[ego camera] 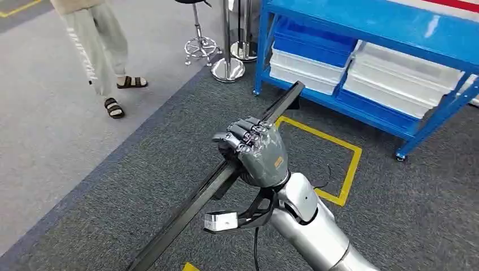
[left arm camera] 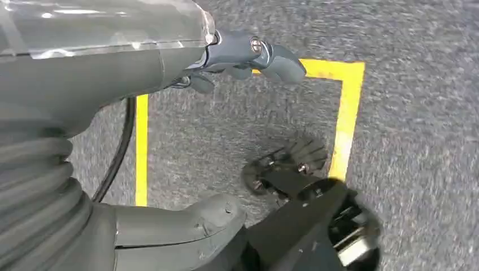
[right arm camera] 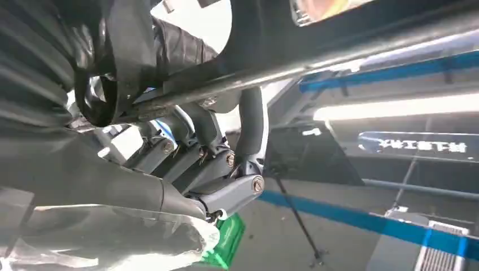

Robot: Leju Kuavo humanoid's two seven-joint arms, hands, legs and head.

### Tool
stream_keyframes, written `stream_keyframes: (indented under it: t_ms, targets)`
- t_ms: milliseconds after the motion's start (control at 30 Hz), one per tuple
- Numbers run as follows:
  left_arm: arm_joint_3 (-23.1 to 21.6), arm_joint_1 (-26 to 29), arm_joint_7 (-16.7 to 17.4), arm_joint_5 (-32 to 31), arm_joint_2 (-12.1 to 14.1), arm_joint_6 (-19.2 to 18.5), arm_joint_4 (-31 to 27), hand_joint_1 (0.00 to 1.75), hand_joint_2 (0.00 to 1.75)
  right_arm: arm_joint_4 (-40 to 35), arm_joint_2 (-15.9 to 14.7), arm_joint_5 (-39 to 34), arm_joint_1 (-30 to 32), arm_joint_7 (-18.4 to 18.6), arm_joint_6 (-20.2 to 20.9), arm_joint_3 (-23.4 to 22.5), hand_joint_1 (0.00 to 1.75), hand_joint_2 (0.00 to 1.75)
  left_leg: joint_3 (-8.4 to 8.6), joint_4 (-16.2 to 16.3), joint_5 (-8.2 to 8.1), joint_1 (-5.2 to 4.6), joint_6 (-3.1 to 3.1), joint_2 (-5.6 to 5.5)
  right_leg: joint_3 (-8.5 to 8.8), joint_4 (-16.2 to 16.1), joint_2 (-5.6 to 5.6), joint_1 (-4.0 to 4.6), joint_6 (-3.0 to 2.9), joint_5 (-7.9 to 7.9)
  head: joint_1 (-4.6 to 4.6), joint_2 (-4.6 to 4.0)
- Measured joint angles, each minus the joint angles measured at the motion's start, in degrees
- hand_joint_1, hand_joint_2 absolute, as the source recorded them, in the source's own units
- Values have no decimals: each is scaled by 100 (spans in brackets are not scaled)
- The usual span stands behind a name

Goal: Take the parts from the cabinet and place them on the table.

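A long black metal bar [ego camera: 186, 212] runs slantwise over the carpet, from the lower left up toward the blue cabinet [ego camera: 361, 22]. My right hand [ego camera: 257, 152] grips it near its middle, fingers wrapped around it. In the right wrist view the same bar [right arm camera: 339, 51] crosses in front of the curled fingers [right arm camera: 226, 195] of my right hand [right arm camera: 214, 169]. My left hand [left arm camera: 169, 62] hangs over the floor with its thumb [left arm camera: 192, 226] and fingers [left arm camera: 277, 59] apart and nothing in it.
The cabinet's lower shelf holds white bins [ego camera: 305, 68] and blue bins [ego camera: 316, 42]. A yellow tape square [ego camera: 350, 164] marks the carpet before it. A person in sandals [ego camera: 96, 45] stands at the far left. A stool base [ego camera: 200, 48] and a stanchion base [ego camera: 227, 69] stand beside the cabinet.
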Motion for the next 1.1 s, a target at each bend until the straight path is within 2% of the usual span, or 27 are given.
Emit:
stream_keyframes:
  t_ms: [33,67,100,167,200,233,267,333,367,400,433,467,500,533,567,600,667,700,733,800,867,900,933,967,1033,1067,1100]
  targets:
    - [-9,6,28,-17,7,9,0,0,175,0,-2,2,56,15,-9,0,175,175,-157,351,-113,1,-14,13,-5,3,-93,6,-7,-5,0,0]
    - [-24,28,72,-39,22,22,0,0,175,0,-6,22,121,26,-17,0,175,175,-185,444,-85,1,-23,16,-5,7,-180,7,-5,-14,0,0]
    - [-43,49,94,-61,41,28,0,0,175,0,-9,44,170,31,-26,0,175,175,-75,263,55,1,-26,22,-5,14,-253,7,3,-23,-2,0]
    - [-83,63,131,-90,83,55,0,0,175,-4,-13,107,226,55,-53,0,175,175,490,-713,511,0,-2,142,5,49,-390,6,30,-58,-2,0]
    - [-109,56,146,-111,96,66,0,0,175,-13,-13,155,240,83,-77,0,175,175,758,-1193,616,-16,28,374,11,78,-443,18,60,-87,-2,0]
    - [-133,33,168,-133,100,72,0,0,175,-28,-18,173,259,100,-107,-2,175,175,801,-1277,546,-91,78,483,-8,110,-492,74,98,-116,-2,2]
    - [-142,28,173,-135,105,72,0,0,175,-28,-24,188,276,103,-118,-2,175,175,780,-1280,576,-74,128,373,-6,115,-521,74,108,-116,9,2]
    - [-149,42,186,-142,114,72,0,0,175,-48,-26,214,320,107,-129,-2,175,175,754,-1278,582,-84,170,271,18,97,-629,89,133,-113,4,0]
    - [-157,42,194,-157,116,81,0,0,175,-68,-28,227,331,118,-133,-2,175,175,767,-1322,609,-60,217,215,24,102,-652,75,166,-136,7,0]
    - [-173,38,203,-164,116,81,0,0,175,-83,-37,238,337,118,-138,-2,175,175,776,-1346,634,-36,253,164,0,201,-371,31,216,-234,7,0]
    - [-195,14,210,-179,116,81,0,0,175,-114,-42,240,349,118,-157,-2,175,175,766,-1348,649,-29,283,122,-119,451,-143,19,226,-428,7,0]
    - [-212,-15,212,-190,118,81,0,0,175,-135,-59,240,363,118,-168,-13,175,175,756,-1348,656,-29,305,73,-304,860,-42,11,236,-660,7,0]
    - [-230,-34,214,-190,120,81,0,0,175,-136,-77,240,387,120,-170,-20,175,175,750,-1347,660,-31,312,4,-540,1365,-7,5,248,-883,4,2]
    - [-249,-43,216,-190,122,81,0,0,175,-136,-94,240,422,120,-173,-22,175,175,743,-1342,663,-38,316,-75,-756,1795,5,6,254,-1016,7,2]
    - [-256,-42,225,-190,125,81,0,0,175,-136,-105,240,449,120,-173,-22,175,175,742,-1339,664,-41,316,-146,-840,1939,5,4,255,-987,7,2]
    - [-262,-39,225,-190,127,81,0,0,175,-138,-109,240,465,120,-173,-22,175,175,745,-1329,665,-41,315,-227,-790,1800,10,0,248,-815,7,0]
    - [-277,-45,227,-190,129,81,0,0,175,-160,-116,240,465,120,-177,-22,175,175,747,-1295,661,-41,308,-383,-388,930,96,-5,200,-275,7,2]
    - [-282,-48,227,-192,127,81,0,0,175,-188,-118,242,465,120,-186,-28,175,175,743,-1281,656,-39,297,-454,-148,412,299,-6,161,-40,7,0]
    - [-286,-62,227,-199,118,81,0,0,175,-208,-122,256,478,122,-195,-33,175,175,713,-1256,659,-67,258,-508,-84,240,539,-20,133,-117,4,2]
    - [-288,-74,243,-197,118,79,0,0,175,-275,-140,301,524,140,-225,-55,175,175,659,-1264,695,-17,180,-627,-94,208,413,11,144,-96,4,0]
    - [-288,-48,251,-190,122,68,0,0,175,-345,-149,361,560,157,-227,-68,175,175,643,-1307,733,-21,85,-758,-74,162,292,11,87,-60,7,2]
    - [-288,-40,256,-188,135,68,0,0,175,-374,-149,363,567,168,-229,-70,175,175,614,-1242,677,-13,81,-526,-39,95,191,-38,37,-17,4,2]
    - [-291,-53,258,-190,131,61,0,0,175,-398,-149,365,582,175,-240,-72,175,175,530,-1038,514,-44,59,-234,-29,75,142,-28,-12,-9,2,0]
    - [-293,-81,258,-190,129,61,0,0,175,-424,-153,365,599,188,-240,-74,175,175,354,-659,289,-37,42,-92,-34,76,59,-12,-23,-11,2,0]
    - [-304,-101,258,-190,129,61,0,0,175,-442,-164,367,665,190,-249,-81,175,175,-28,203,-94,-14,3,-9,-39,83,-107,10,-44,-25,2,0]
    - [-315,-91,258,-190,129,61,0,0,175,-444,-166,371,694,195,-251,-81,175,175,-135,462,-146,-8,-16,6,-43,92,-185,14,-47,-29,2,0]
    - [-321,-78,258,-188,129,61,0,0,175,-457,-171,378,718,195,-254,-81,175,175,-83,395,-54,0,-25,16,-44,100,-256,13,-38,-38,2,0]
